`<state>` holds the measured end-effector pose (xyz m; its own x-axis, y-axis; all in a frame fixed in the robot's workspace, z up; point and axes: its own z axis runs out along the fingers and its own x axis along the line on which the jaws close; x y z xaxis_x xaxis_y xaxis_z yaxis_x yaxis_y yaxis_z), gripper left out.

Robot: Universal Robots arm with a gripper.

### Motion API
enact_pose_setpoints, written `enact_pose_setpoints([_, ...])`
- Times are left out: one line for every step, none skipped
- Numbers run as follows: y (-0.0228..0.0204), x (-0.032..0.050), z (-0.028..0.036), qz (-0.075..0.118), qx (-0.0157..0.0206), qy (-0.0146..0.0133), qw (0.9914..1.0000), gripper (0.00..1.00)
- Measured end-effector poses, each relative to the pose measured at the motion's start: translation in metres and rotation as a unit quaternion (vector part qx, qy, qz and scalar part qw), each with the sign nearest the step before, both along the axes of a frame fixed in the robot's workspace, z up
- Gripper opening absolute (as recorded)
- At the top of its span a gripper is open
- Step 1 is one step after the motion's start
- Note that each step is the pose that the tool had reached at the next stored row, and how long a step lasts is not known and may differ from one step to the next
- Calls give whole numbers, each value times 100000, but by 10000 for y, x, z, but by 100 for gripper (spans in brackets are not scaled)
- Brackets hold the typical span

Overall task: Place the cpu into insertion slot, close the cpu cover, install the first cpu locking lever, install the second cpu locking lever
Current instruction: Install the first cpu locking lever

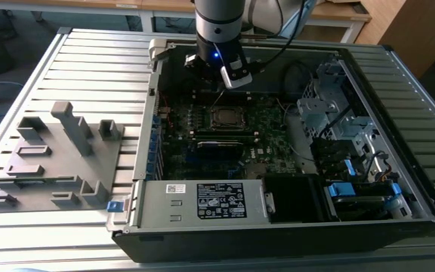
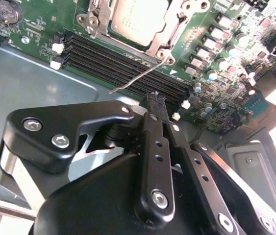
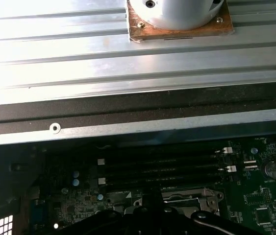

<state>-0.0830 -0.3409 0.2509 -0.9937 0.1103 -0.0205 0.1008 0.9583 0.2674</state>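
Observation:
The cpu [image 2: 138,18] lies flat in the insertion slot [image 1: 225,117] on the motherboard, dull silver top up. The cpu cover [image 2: 163,40], a thin silvery frame, is down around it. A thin wire locking lever [image 2: 140,77] sticks out free from the socket corner across the memory slots. My gripper [image 2: 155,96] hangs above the board with its black fingers pressed together and nothing between them, tips just short of the lever's free end. In the exterior view my gripper [image 1: 216,86] sits above the far side of the socket.
Long black memory slots [image 2: 123,61] run beside the socket. The open case wall [image 3: 128,125] lies close by. A drive cage [image 1: 331,107] and cables fill the exterior view's right. A labelled power supply [image 1: 221,201] sits in front; a grey fixture tray [image 1: 59,158] is left.

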Motion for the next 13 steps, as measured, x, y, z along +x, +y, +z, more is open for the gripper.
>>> enact_pose_setpoints([0, 0, -1, 1, -1, 1, 100000, 11])
enact_pose_setpoints([0, 0, -1, 1, -5, 4, 100000, 11])
enact_pose_setpoints([0, 0, -2, -1, -9, 1, 100000, 11])
enact_pose_setpoints([0, 2, -4, -3, -5, 1, 100000, 11])
enact_pose_setpoints([1, 5, -7, 1, 0, -7, 100000, 11])
enact_pose_setpoints([1, 10, -10, 2, -8, -4, 100000, 11])
enact_pose_setpoints([1, 17, -15, -1, -13, -1, 100000, 11])
enact_pose_setpoints([1, 24, -21, 0, -8, -6, 100000, 11])
enact_pose_setpoints([1, 32, -27, -2, -8, -5, 100000, 11])
enact_pose_setpoints([1, 41, -32, -2, -18, 0, 100000, 11])
enact_pose_setpoints([2, 53, -38, 1, -18, 1, 100000, 11])
enact_pose_setpoints([3, 65, -43, 1, -17, 1, 100000, 11])
enact_pose_setpoints([3, 76, -48, 1, -16, 1, 100000, 11])
